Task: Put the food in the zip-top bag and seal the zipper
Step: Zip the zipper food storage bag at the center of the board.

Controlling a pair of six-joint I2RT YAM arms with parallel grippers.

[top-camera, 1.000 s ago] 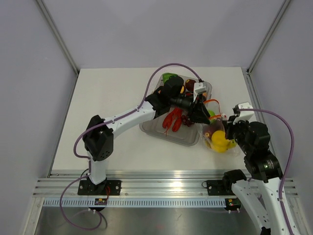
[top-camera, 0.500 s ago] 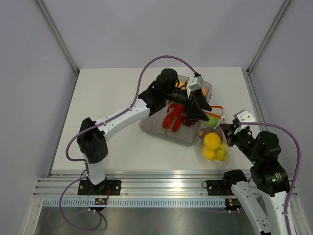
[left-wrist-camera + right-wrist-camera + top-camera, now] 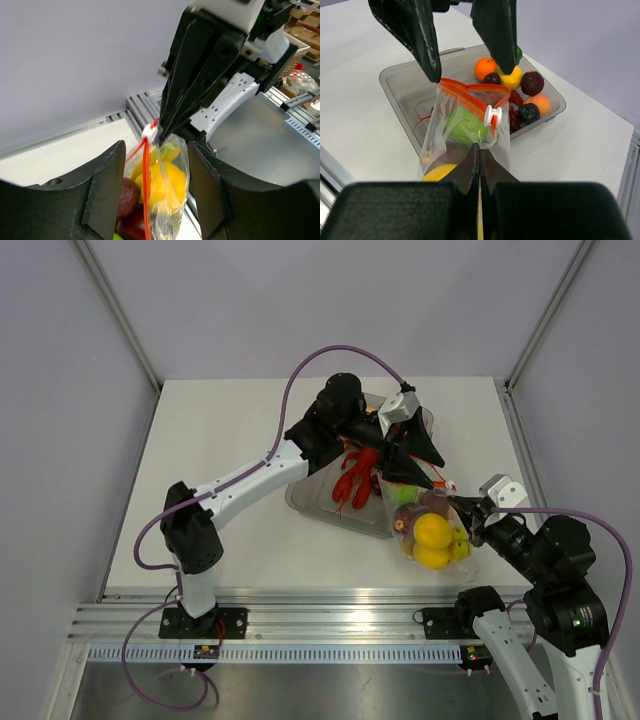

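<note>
The clear zip-top bag (image 3: 465,130) hangs off the table, pinched at one top corner by my shut right gripper (image 3: 479,149). It holds a green pepper (image 3: 462,125), yellow fruit (image 3: 432,532) and dark red fruit (image 3: 127,192). Its orange-red zipper (image 3: 470,96) stands open in a loop, with the white slider (image 3: 492,116) at my right gripper's end. My left gripper (image 3: 408,462) is open and empty, one finger (image 3: 412,35) on each side of the bag's mouth. In the left wrist view the zipper (image 3: 146,190) runs between its fingers (image 3: 102,192).
A rigid clear tray (image 3: 395,80) behind the bag holds a red lobster (image 3: 355,475), an orange (image 3: 485,67), dark red fruits (image 3: 532,82) and other toy food. The aluminium rail (image 3: 330,620) lies along the near table edge.
My right gripper has lifted the bag off the table. My left gripper has risen higher at the bag's mouth.
</note>
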